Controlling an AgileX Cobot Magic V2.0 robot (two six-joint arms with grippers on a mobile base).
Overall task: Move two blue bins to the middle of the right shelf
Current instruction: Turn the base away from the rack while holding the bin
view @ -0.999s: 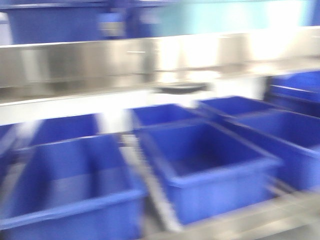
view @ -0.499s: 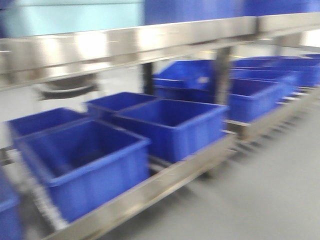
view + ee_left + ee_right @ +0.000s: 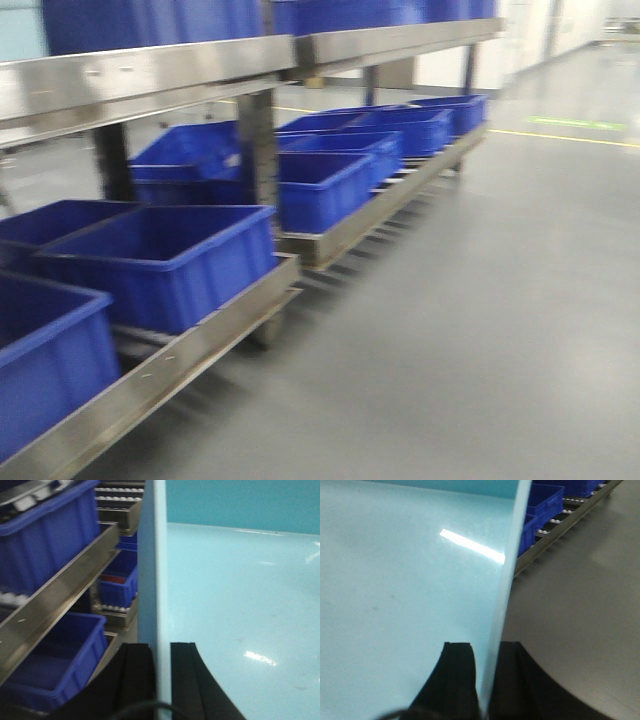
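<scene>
The front view alone shows the aisle: a steel rack [image 3: 150, 70] with blue bins [image 3: 165, 260] standing in a row on its lower level and more on the level above, grey floor [image 3: 480, 340] to the right, and a yellow line [image 3: 560, 138] far off. Which two bins are the task's I cannot tell. Neither arm appears in this view. The left wrist view shows the left claw [image 3: 161, 647] at a narrow setting, its black fingers [image 3: 137, 670] pressed to both faces of the thin edge of a pale blue panel [image 3: 240, 605]. Beside it are rack levels with bins, white rollers [image 3: 115, 608] and a red patch [image 3: 116, 579] inside one bin. The right wrist view shows the right claw [image 3: 487, 647] clamped likewise on a pale blue edge, with bins and floor beyond. Whether this panel belongs to a bin I cannot tell. A pale patch [image 3: 232, 160] on one bin and a green floor marking [image 3: 575, 123] are too blurred to read.
</scene>
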